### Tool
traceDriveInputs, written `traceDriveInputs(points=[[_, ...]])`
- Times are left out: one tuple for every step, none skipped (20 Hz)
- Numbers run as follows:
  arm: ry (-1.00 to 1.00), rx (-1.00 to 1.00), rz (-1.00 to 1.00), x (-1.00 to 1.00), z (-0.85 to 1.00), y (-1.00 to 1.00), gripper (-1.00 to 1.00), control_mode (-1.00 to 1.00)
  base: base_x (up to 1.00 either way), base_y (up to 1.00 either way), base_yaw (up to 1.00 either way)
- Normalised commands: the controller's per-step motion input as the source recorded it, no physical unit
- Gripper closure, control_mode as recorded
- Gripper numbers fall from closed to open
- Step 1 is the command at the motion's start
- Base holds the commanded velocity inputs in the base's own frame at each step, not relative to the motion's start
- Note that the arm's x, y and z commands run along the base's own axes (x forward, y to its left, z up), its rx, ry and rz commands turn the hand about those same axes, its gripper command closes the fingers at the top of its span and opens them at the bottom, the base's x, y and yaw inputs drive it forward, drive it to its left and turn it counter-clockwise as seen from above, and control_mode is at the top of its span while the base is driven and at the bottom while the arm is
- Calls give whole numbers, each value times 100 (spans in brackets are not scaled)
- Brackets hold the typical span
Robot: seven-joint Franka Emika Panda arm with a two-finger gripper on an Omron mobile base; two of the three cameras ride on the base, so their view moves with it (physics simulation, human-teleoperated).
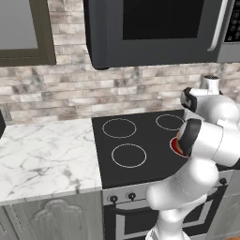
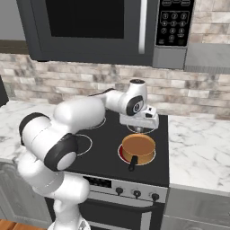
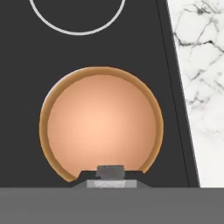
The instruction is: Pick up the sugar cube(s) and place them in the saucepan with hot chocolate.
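Looking from the left base view: white arm rises at lower right and hides most of the saucepan (image 1: 177,146); just a red-orange sliver shows on the front right burner of the black stovetop (image 1: 140,140). Three white burner rings lie bare to its left and behind. Marble table (image 1: 42,154) sits left of the stove, brick wall behind, microwave (image 1: 154,28) overhead.

Right base view: arm reaches across w/ the claw (image 2: 139,129) pointing down, above the back edge of the copper-orange saucepan (image 2: 138,149). Pan sits on the front right burner, a red ring glowing under it, flat brown top, thin dark handle pointing toward the stove's front edge. Marble table (image 2: 197,152) continues right of the stove. Oven knobs (image 2: 137,193) run along the front panel below. Claw fingers look drawn together, but can't tell from here if anything is between them.

Hand view: looking straight down on the saucepan (image 3: 101,127), its round peach-brown surface w/ orange rim just beyond the fingertips (image 3: 110,171). Claw is closed, tips nearly meeting; a small pale whitish piece shows right at them, prob. the sugar cube (image 3: 110,183), though too small to be sure. White burner ring beyond, marble table on the right.
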Motion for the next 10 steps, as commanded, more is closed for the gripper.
traceDriveInputs(points=[[1, 0, 0, 7, 0, 0, 100, -100, 0, 0, 0], [2, 0, 0, 9, 0, 0, 100, -100, 0, 0, 0], [1, 0, 0, 10, 0, 0, 100, -100, 0, 0, 0], [0, 0, 0, 7, 0, 0, 100, -100, 0, 0, 0], [0, 0, 0, 8, 0, 0, 100, -100, 0, 0, 0], [3, 0, 0, 7, -1, 0, 100, -100, 0, 0, 0], [6, 0, -2, 11, -7, 0, 100, -100, 0, 0, 0], [5, 0, -2, 12, -14, 0, 100, -100, 0, 0, 0], [1, 0, 0, 12, -16, 0, 100, -100, 0, 0, 0], [0, 0, 0, 11, -11, 0, 100, -100, 0, 0, 0]])
